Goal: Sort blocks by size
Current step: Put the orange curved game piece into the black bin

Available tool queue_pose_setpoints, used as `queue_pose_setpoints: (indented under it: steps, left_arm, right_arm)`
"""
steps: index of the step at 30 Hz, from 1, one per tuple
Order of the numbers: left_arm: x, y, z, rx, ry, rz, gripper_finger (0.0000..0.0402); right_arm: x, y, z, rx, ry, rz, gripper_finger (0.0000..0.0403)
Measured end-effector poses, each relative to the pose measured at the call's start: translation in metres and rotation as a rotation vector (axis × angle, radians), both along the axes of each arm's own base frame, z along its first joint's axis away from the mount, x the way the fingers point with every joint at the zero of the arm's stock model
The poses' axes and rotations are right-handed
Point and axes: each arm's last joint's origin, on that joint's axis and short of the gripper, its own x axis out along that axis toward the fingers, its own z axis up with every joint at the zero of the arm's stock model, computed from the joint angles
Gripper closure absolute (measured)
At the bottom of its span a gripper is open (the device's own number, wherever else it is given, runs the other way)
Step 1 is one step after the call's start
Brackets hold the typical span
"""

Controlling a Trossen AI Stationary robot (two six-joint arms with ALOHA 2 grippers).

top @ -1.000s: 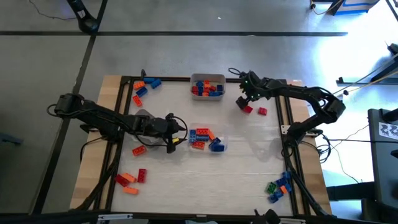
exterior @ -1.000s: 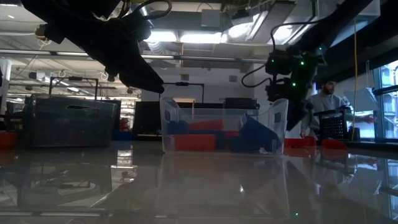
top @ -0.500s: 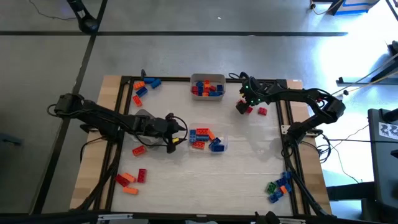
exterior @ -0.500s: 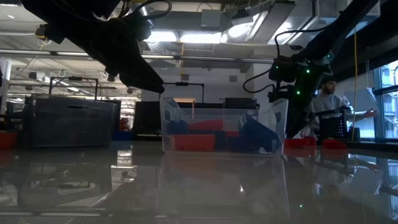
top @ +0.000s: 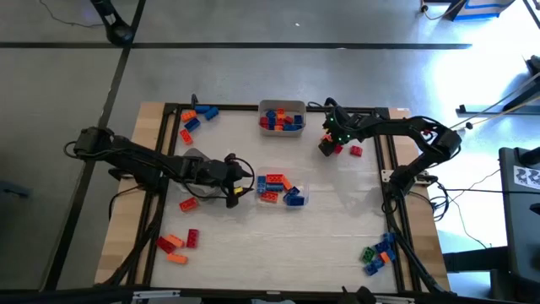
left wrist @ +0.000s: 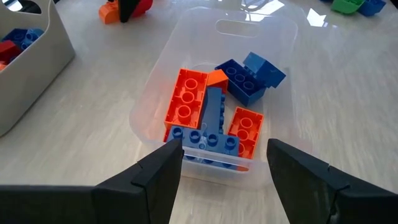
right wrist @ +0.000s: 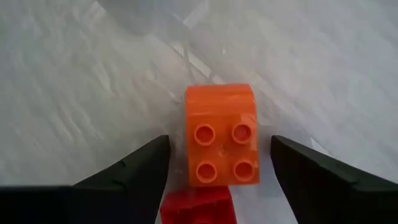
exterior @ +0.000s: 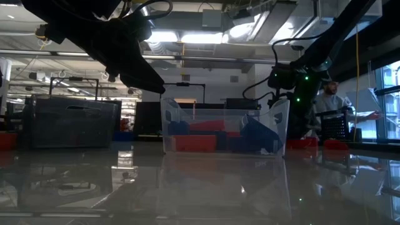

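Orange four-stud block (right wrist: 221, 135) sits square between the right tool's (right wrist: 219, 163) two fingers in the right wrist view: fingers spread, a gap on each side, nothing gripped. Block is oblong, studs up, glossy, long axis running along the fingers, not across the gap; a red block (right wrist: 199, 208) lies touching its near edge, closer to the wrist.

High view: right tool (top: 328, 143) low over the tabletop (top: 337, 228), just right of the far tray (top: 281, 117), among a few loose red blocks (top: 355, 151). Left tool (top: 239, 184) waits just left of the centre tray (top: 280, 188). Right arm is plainly the nearer one to the orange block. More loose blocks lie in clusters at the tabletop's corners.

Low view: clear centre tray (exterior: 225, 129) in front with red and blue blocks inside; right arm comes down behind it at right. A person stands in the room beyond.

Left wrist view: left tool (left wrist: 221, 163) open and empty, facing the centre tray of orange and blue blocks (left wrist: 211, 118).

Judgement: coming move is a straight descent and close; the touching red block could be dragged along.
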Motion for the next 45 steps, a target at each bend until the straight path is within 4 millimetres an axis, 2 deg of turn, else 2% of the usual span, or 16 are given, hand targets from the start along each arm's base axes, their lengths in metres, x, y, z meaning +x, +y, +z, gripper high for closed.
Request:
queue_pose_setpoints:
  steps: [4,10,16,19,25,31,34,38,45]
  left_arm:
    - [0.0,0.0,0.0,0.0,0.0,0.0,0.0179]
    - [0.0,0.0,0.0,0.003,-0.003,-0.002,0.0179]
    - [0.001,-0.002,0.009,0.033,-0.063,-0.031,0.0179]
    - [-0.001,-0.002,0.02,0.054,-0.103,-0.043,0.0179]
    - [-0.004,-0.001,0.038,0.091,-0.19,-0.059,0.0179]
    - [0.0,-0.001,0.044,0.215,-0.255,-0.11,0.0179]
    - [0.001,-0.001,0.049,0.293,-0.292,-0.137,0.0179]
    - [0.002,-0.001,0.05,0.393,-0.294,-0.176,0.0179]
    - [0.009,-0.002,0.045,0.535,-0.283,-0.23,0.0179]
  right_arm:
    - [0.001,-0.001,-0.001,-0.01,0.001,0.002,0.0164]
    - [0.001,-0.002,-0.001,-0.031,0.011,0.012,0.0262]
    - [0.001,0.002,0.008,-0.058,-0.011,0.049,0.0265]
    - [0.004,0.011,0.027,-0.084,-0.091,0.094,0.0265]
    - [0.017,0.046,0.067,-0.096,-0.311,0.259,0.026]
    - [0.046,0.092,0.091,-0.03,-0.604,0.562,0.0259]
    - [0.062,0.113,0.096,-0.006,-0.721,0.692,0.0259]
    - [0.077,0.136,0.097,0.007,-0.815,0.772,0.0258]
    - [0.098,0.157,0.09,0.049,-0.919,0.808,0.0257]
